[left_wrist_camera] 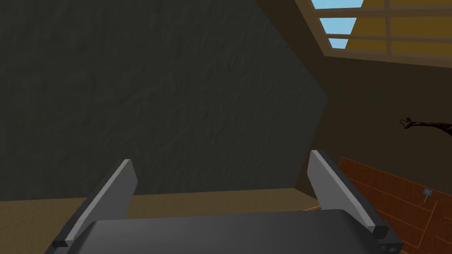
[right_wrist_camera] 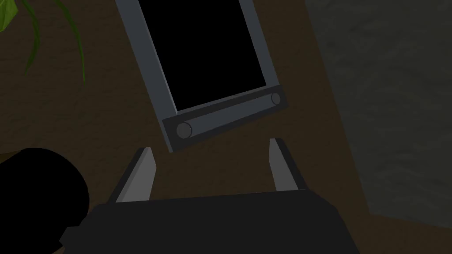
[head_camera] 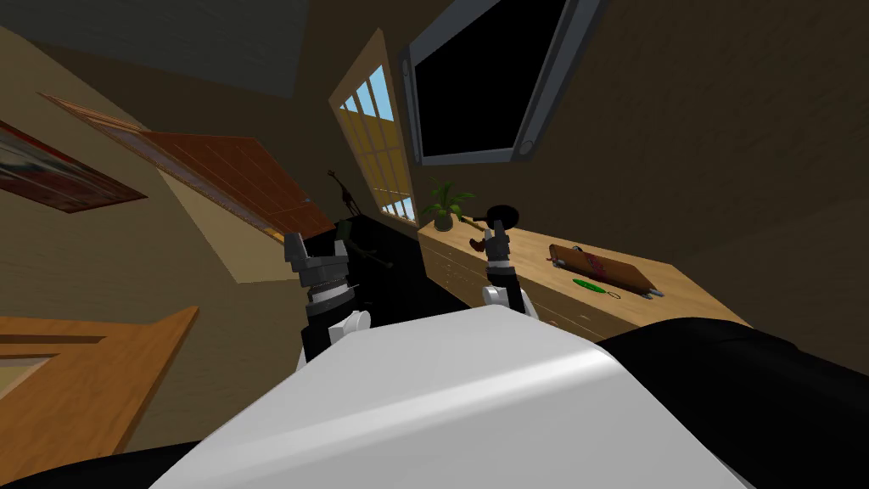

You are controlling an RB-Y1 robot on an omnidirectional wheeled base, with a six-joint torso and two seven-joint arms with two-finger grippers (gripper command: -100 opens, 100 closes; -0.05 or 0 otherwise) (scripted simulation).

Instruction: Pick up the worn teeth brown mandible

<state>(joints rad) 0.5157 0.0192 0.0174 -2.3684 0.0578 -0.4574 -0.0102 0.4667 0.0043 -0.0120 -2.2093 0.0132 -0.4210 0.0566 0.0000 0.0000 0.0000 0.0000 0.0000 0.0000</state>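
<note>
Reaching well means tipping the right wrist down first. Off to the left, the left pincer (left_wrist_camera: 220, 156) hangs idle, blades apart, holding nothing. Further right, on the wooden desk (head_camera: 679, 293), a small reddish-brown mandible (head_camera: 478, 245) (so I judge; it shows tiny) lies near the potted plant (head_camera: 443, 206), just beside the right pincer (right_wrist_camera: 211, 145). That pincer stands open and empty but aims up at the wall screen (right_wrist_camera: 207, 48); it should turn toward the desk, straddle the mandible and close gently. No brand, label or writing can be read.
</note>
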